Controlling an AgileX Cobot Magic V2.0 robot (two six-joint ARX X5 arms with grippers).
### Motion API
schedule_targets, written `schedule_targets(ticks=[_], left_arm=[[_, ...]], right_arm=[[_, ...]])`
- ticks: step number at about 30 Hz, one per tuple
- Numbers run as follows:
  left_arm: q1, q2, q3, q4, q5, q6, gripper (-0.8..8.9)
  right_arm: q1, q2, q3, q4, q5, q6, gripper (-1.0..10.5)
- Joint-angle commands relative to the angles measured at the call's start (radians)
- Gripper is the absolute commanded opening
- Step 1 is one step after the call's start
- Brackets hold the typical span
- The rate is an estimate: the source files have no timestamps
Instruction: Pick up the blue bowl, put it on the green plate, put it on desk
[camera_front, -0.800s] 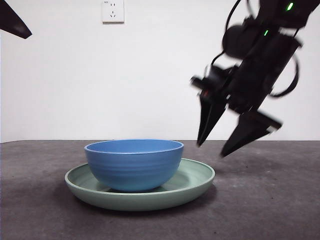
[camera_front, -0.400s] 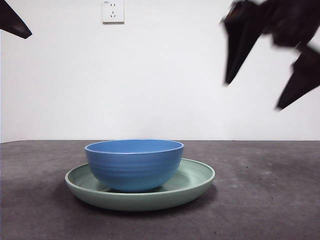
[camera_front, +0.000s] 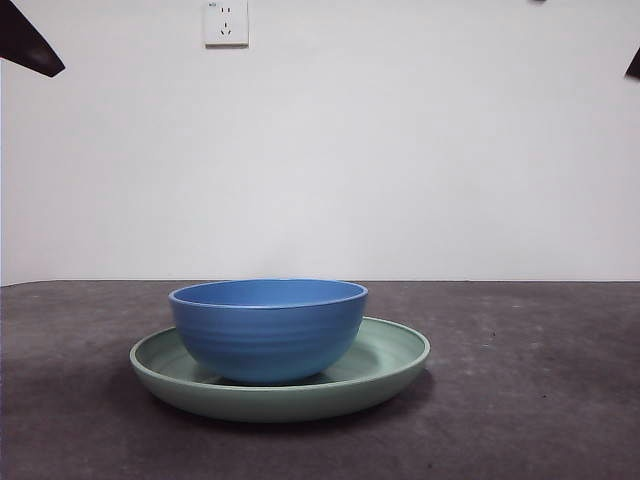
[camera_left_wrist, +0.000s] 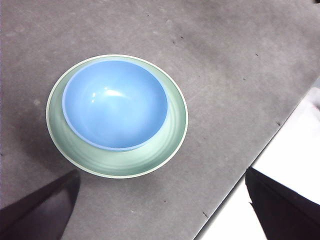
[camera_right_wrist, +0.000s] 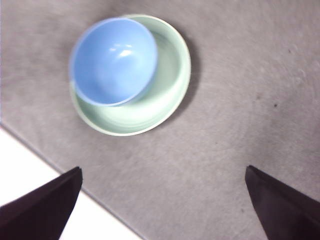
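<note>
— Where is the blue bowl (camera_front: 268, 328)?
— Sitting in the green plate (camera_front: 385, 375) on the desk (camera_front: 530, 400), well below both grippers.
— Holding anything?
— No. Left gripper (camera_left_wrist: 160, 210) spread wide, empty. Right gripper (camera_right_wrist: 162, 205) the same.
— Nearer one?
— Cannot tell.
— Seen from above only?
— Bowl pushed off-center toward one rim. Looks centered from the front.

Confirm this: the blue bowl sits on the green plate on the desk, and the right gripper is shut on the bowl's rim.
Not quite. The blue bowl does sit on the green plate on the desk, but the right gripper holds nothing: the right wrist view shows its jaws wide open, high above the bowl.
</note>
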Motion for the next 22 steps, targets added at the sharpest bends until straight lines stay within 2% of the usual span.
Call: schedule_targets(ticks=[1, 11, 19, 20, 21, 22], left_arm=[[-0.006, 0.004, 0.011, 0.01, 0.003, 0.007, 5.31], [-0.006, 0.004, 0.011, 0.01, 0.003, 0.007, 5.31], [-0.006, 0.004, 0.011, 0.01, 0.003, 0.007, 5.27], [-0.006, 0.004, 0.011, 0.01, 0.003, 0.007, 5.15], [-0.006, 0.004, 0.011, 0.009, 0.003, 0.007, 4.38], [-0.006, 0.004, 0.011, 0.006, 0.003, 0.006, 3.08]], right_arm=[[0.017, -0.039, -0.021, 0.004, 0.003, -0.019, 5.2], [0.021, -0.212, -0.2, 0.015, -0.003, -0.035, 5.2], [0.021, -0.264, -0.22, 0.036, -0.004, -0.035, 5.1], [0.021, -0.264, -0.22, 0.038, -0.004, -0.035, 4.1], [0.021, -0.268, -0.22, 0.038, -0.004, -0.036, 2.5], [0.021, -0.268, -0.22, 0.04, -0.004, -0.036, 0.9]])
